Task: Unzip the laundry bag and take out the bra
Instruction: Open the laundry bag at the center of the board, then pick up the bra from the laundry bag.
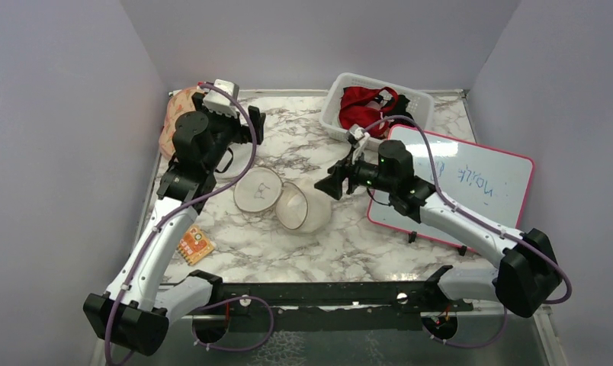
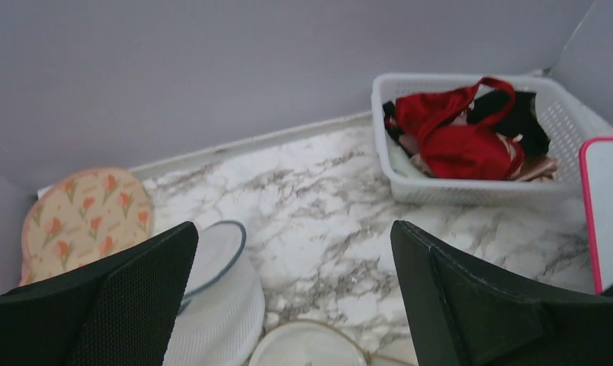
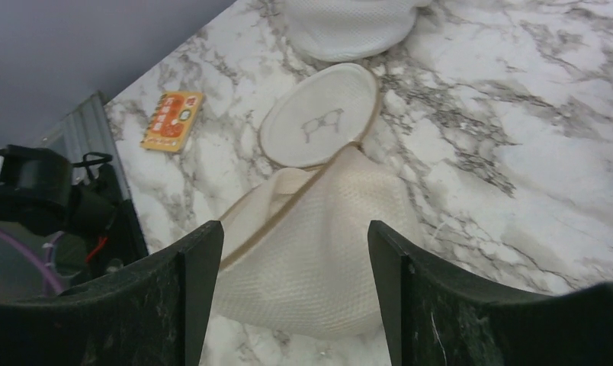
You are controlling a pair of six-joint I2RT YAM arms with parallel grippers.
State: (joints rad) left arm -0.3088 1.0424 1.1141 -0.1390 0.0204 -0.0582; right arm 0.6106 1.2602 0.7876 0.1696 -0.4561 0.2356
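Note:
The cream laundry bag lies unzipped at mid-table, its flat lid with the small dark drawing folded out to the left of the domed half. In the right wrist view the domed mesh half sits just beyond my open right gripper, and the lid lies past it. On the overhead view my right gripper hovers at the bag's right side. My left gripper is raised behind the bag, open and holding nothing. The bra is in the white basket.
A white basket with a red garment stands at the back. A pink-framed whiteboard lies on the right. The orange-patterned pouch and the white-and-grey pouch sit at the left. An orange card lies near the front.

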